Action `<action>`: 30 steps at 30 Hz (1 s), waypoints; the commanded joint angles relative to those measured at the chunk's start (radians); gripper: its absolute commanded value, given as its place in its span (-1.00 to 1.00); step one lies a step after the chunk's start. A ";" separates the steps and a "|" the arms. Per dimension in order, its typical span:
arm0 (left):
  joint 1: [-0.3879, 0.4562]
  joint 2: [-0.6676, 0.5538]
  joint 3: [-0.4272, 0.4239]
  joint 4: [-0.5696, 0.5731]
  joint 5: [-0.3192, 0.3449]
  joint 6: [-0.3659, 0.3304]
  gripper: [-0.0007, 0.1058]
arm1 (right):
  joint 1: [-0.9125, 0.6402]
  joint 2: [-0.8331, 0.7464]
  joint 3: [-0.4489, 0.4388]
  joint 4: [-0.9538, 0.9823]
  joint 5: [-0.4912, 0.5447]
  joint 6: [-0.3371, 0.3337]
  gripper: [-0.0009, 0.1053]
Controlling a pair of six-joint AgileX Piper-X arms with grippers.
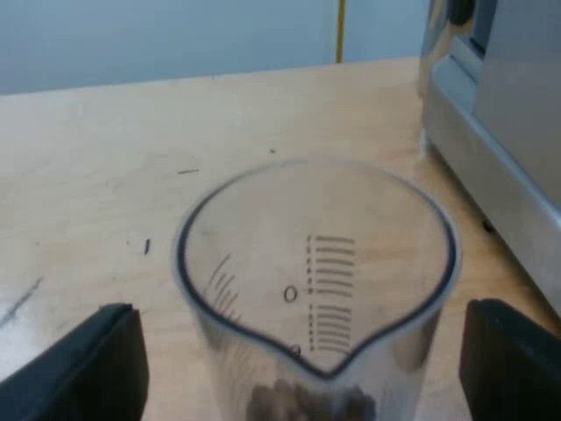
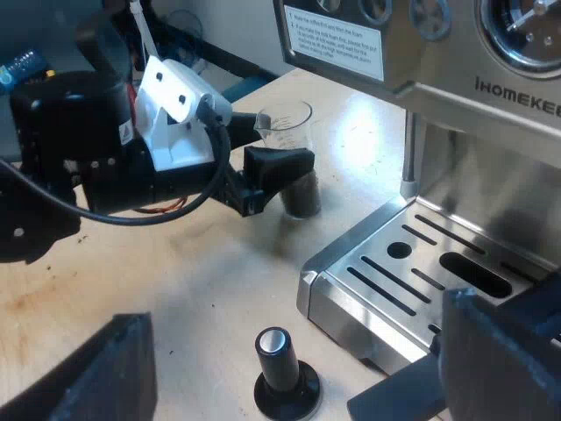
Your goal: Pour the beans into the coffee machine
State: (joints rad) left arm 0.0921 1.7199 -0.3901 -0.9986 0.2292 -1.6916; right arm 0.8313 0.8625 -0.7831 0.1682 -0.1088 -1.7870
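Black fingers (image 1: 83, 364) of the left pincer (image 1: 296, 368) stand wide apart, with the upright measuring glass (image 1: 316, 263) between them on the table (image 1: 105, 175) and a gap on each side. Dark beans (image 1: 307, 405) lie in its bottom. Past it is the espresso machine (image 1: 500, 132). The right pincer (image 2: 294, 364), fingers spread, hangs over a black-knobbed tamper (image 2: 282, 373) beside the drip tray (image 2: 412, 272).

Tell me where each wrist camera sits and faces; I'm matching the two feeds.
Left wrist view: on the left arm, looking down between its open fingers into the measuring glass.
Right wrist view: on the right arm, its fingers near, facing the tamper, the espresso machine's front and the left gripper.
Shared: the measuring glass and the espresso machine.
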 commanded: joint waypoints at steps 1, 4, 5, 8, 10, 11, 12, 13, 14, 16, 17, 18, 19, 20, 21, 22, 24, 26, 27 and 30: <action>-0.004 0.007 -0.021 -0.016 0.008 -0.002 0.99 | 0.001 0.000 -0.010 -0.015 0.001 -0.004 0.30; -0.004 0.009 -0.024 -0.010 0.008 -0.002 0.99 | 0.001 0.000 -0.010 -0.015 0.001 -0.004 0.30; -0.004 0.009 -0.024 -0.011 0.008 -0.002 0.99 | 0.001 0.000 -0.010 -0.015 0.001 -0.004 0.30; -0.004 0.009 -0.028 -0.008 0.008 -0.002 0.88 | 0.001 0.000 -0.010 -0.015 0.001 -0.004 0.30; -0.004 0.009 -0.027 -0.008 0.006 -0.002 0.71 | 0.001 0.000 -0.010 -0.015 0.001 -0.004 0.30; -0.004 0.009 -0.027 -0.008 -0.001 -0.002 0.54 | 0.001 0.000 -0.010 -0.015 0.001 -0.004 0.30; -0.004 0.009 -0.027 -0.008 -0.005 -0.002 0.45 | 0.001 0.000 -0.010 -0.015 0.001 -0.004 0.30; -0.004 0.009 -0.027 -0.008 -0.008 -0.002 0.33 | 0.001 0.000 -0.010 -0.015 0.001 -0.004 0.30; -0.004 0.009 -0.027 -0.008 -0.008 -0.002 0.13 | 0.001 0.000 -0.010 -0.015 0.001 -0.004 0.30; -0.004 0.009 -0.027 -0.008 -0.008 -0.002 0.00 | 0.001 0.000 -0.010 -0.015 0.001 -0.004 0.30; -0.004 0.009 -0.027 -0.008 -0.008 -0.002 -0.12 | 0.001 0.000 -0.010 -0.015 0.001 -0.004 0.30; -0.004 0.009 -0.027 -0.008 -0.008 -0.002 -0.14 | 0.001 0.000 -0.010 -0.015 0.001 -0.004 0.30; -0.004 0.009 -0.027 -0.008 -0.008 -0.002 -0.18 | 0.001 0.000 -0.010 -0.015 0.001 -0.004 0.30; -0.004 0.009 -0.027 -0.008 -0.008 -0.002 -0.21 | 0.001 0.000 -0.010 -0.015 0.001 -0.004 0.30; -0.004 0.009 -0.027 -0.008 -0.008 -0.005 -0.22 | 0.001 0.000 -0.010 -0.015 0.001 -0.004 0.30; -0.004 0.009 -0.027 -0.008 -0.008 -0.012 -0.22 | 0.001 0.000 -0.010 -0.015 0.001 -0.004 0.30; -0.004 0.009 -0.027 -0.008 -0.008 -0.017 -0.23 | 0.001 0.000 -0.010 -0.015 0.001 -0.004 0.30; -0.004 -0.018 -0.021 0.003 0.013 -0.022 -0.23 | 0.001 0.000 -0.010 -0.015 0.001 -0.004 0.30; -0.004 -0.030 -0.018 0.005 0.015 -0.022 -0.23 | 0.001 0.000 -0.010 -0.015 0.001 -0.004 0.30; -0.004 -0.143 0.008 0.067 0.010 -0.022 -0.23 | 0.001 0.000 -0.010 -0.015 0.001 -0.004 0.30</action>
State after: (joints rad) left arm 0.0921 1.6230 -0.3814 -0.9308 0.2313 -1.7059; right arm 0.8313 0.8625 -0.7831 0.1682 -0.1077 -1.7870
